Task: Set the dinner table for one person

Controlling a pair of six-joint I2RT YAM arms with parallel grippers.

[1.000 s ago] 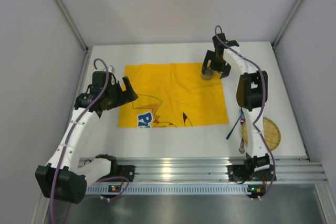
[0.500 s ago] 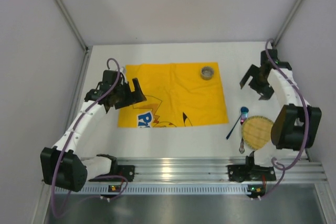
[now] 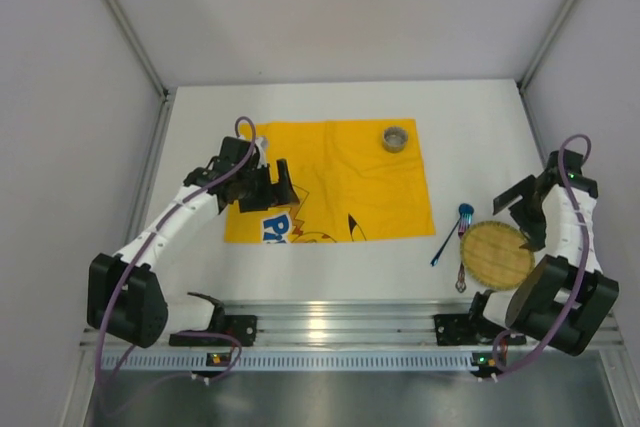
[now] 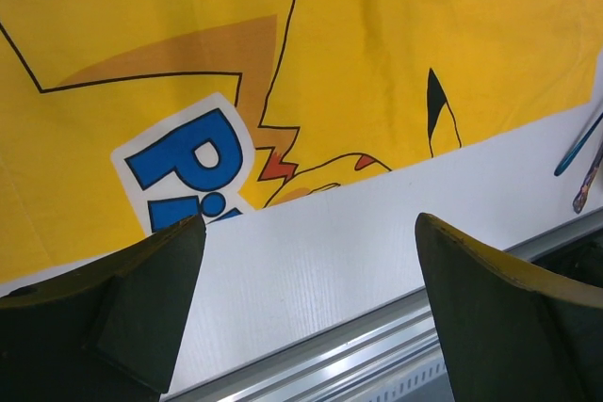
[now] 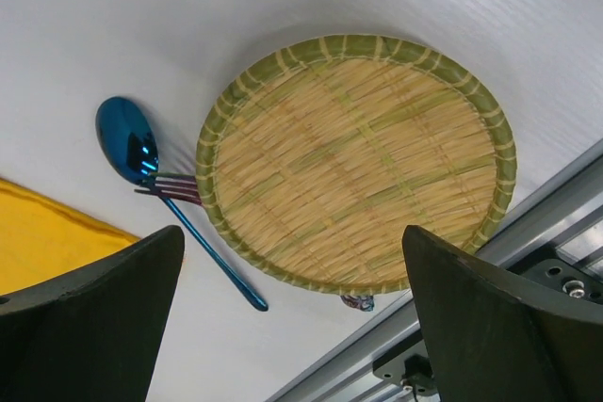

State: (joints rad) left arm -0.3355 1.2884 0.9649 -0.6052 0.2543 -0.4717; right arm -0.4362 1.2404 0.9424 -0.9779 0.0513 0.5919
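Locate the dinner table (image 3: 340, 267): one white tabletop filling the centre of the overhead view, with one aluminium rail (image 3: 340, 319) along its lower edge.

Count one yellow printed cloth (image 3: 330, 182), lying flat on the table left of centre. One small metal cup (image 3: 396, 137) stands upright on the cloth's upper right corner.

At the lower right of the overhead view, count one round woven plate (image 3: 497, 252), resting directly on the white surface and clear of the cloth. Just left of it lie two utensils: one blue spoon (image 3: 465, 213) and one fork (image 3: 460, 272). In the right wrist view, the fork's tines cross the spoon's neck, and its handle passes under the plate's left rim.

Check two grippers:

1. The left gripper (image 3: 265, 187) sits over the cloth's lower left part. In the left wrist view, its fingers (image 4: 141, 298) stand spread wide. Only the cloth edge and bare table show between them. It grips nothing.

2. The right gripper (image 3: 522, 217) sits at the right edge of the overhead view, just above the woven plate. In the right wrist view, its fingers (image 5: 499, 317) stand fully spread. The plate shows in the gap between them, below and untouched. It grips nothing.
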